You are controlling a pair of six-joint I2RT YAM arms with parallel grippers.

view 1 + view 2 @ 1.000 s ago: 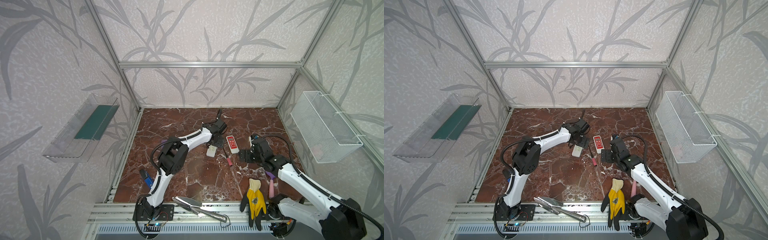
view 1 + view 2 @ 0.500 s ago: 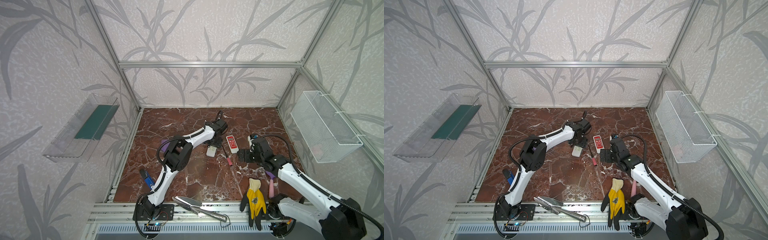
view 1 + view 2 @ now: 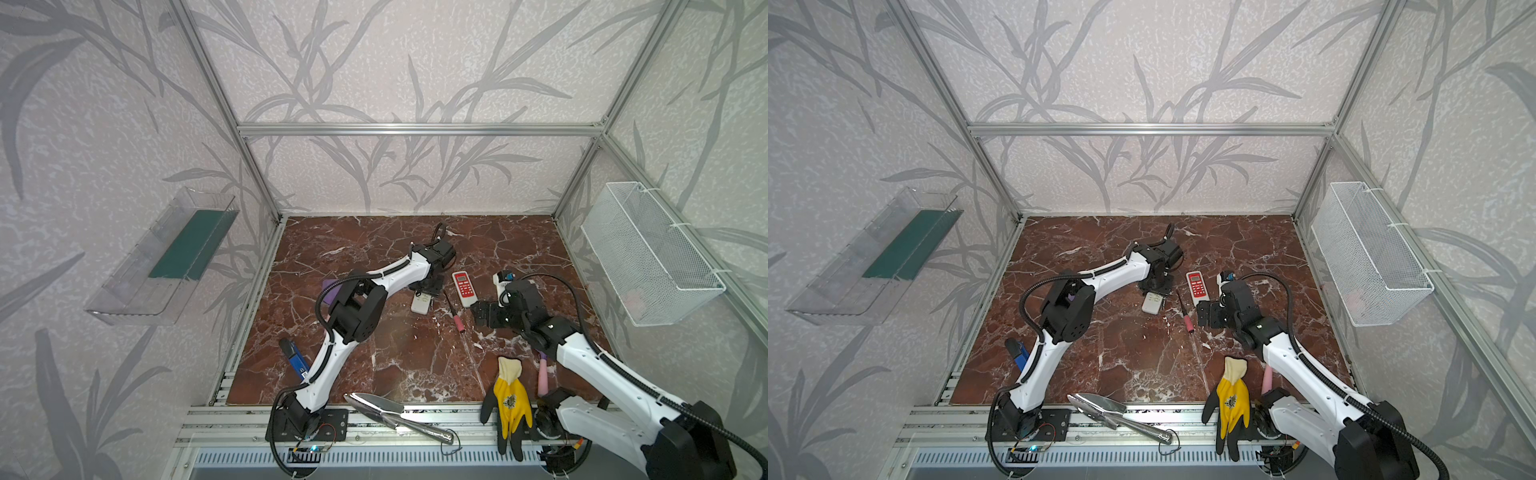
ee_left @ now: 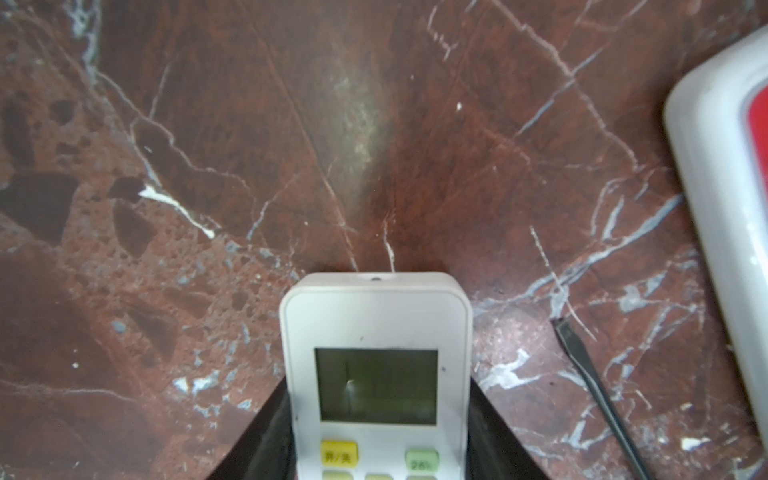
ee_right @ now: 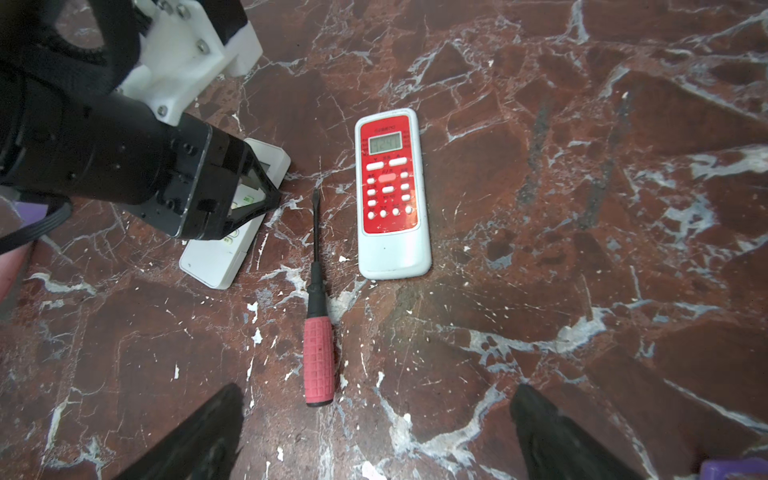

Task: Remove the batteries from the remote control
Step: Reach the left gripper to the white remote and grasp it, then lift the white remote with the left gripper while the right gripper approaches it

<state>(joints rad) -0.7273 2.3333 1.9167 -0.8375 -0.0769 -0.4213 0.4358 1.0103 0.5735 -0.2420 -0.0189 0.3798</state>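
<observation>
A small white remote control (image 4: 376,316) lies face up on the marble floor, screen and yellow and green buttons showing. My left gripper (image 4: 378,386) is shut on it, one black finger against each long side; both top views show that gripper (image 3: 426,289) (image 3: 1156,287) down on the remote (image 3: 420,304) (image 3: 1151,304). A second remote with a red face (image 5: 390,195) (image 3: 464,283) lies to the right of it. My right gripper (image 5: 376,388) (image 3: 478,313) hovers open and empty near a red-handled screwdriver (image 5: 318,357). The batteries are hidden.
The screwdriver (image 3: 456,316) lies between the two remotes. A yellow glove (image 3: 511,399), a metal trowel (image 3: 386,411) and a pink tool (image 3: 542,378) lie near the front edge. A blue object (image 3: 295,359) sits front left. A wire basket (image 3: 648,257) and a clear shelf (image 3: 166,257) hang on the side walls.
My left arm has stretched further toward the white remote, and its jaws have narrowed from wide open onto the remote's sides. The right arm has moved slightly left, toward the remotes.
</observation>
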